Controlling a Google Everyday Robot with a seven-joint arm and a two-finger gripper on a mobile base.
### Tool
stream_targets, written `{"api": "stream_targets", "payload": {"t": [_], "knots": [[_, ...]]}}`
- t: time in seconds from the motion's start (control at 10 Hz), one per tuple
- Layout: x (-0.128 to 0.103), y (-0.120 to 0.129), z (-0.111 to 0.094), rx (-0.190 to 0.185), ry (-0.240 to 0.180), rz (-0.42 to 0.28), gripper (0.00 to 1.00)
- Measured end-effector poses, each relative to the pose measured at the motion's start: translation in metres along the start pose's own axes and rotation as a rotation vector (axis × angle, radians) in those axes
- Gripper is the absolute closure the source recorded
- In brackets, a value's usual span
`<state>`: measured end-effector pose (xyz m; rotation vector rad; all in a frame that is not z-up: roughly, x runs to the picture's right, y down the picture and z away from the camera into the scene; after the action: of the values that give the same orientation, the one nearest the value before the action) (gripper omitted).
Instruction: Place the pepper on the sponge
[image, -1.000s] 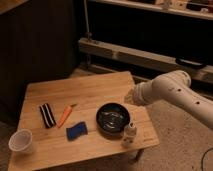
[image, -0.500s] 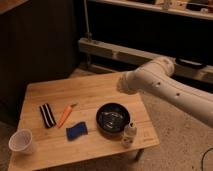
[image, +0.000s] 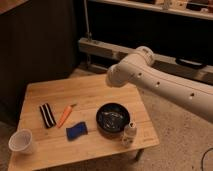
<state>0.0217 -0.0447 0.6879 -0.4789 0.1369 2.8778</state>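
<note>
The orange pepper (image: 65, 115) lies on the wooden table (image: 87, 92), left of centre, its thin tip pointing to the front left. The blue sponge (image: 76, 131) lies just in front of it and a little to the right, with a small gap between them. My white arm (image: 150, 80) reaches in from the right, and its rounded end hangs above the table's far right part, well away from both. The gripper is hidden behind that arm, so nothing of it shows.
A black-and-white striped bar (image: 47, 115) lies left of the pepper. A white cup (image: 21, 141) stands at the front left corner. A black bowl (image: 113, 120) sits right of the sponge, and a small white shaker (image: 129, 134) stands by the front right edge. Dark shelving runs behind.
The arm has swung left and up from the table's right side to above its far edge. Pepper, sponge and the other items have not moved.
</note>
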Motion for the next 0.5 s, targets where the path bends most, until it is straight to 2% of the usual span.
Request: {"api": "stream_targets", "payload": {"t": [0.1,0.2,0.5], "knots": [[0.0009,0.0002,0.0003,0.000,0.001,-0.001,0.65],[0.0004,0.0001,0.0001,0.000,0.000,-0.001,0.60],[0.0002,0.0000,0.0003,0.000,0.001,0.000,0.59]]}}
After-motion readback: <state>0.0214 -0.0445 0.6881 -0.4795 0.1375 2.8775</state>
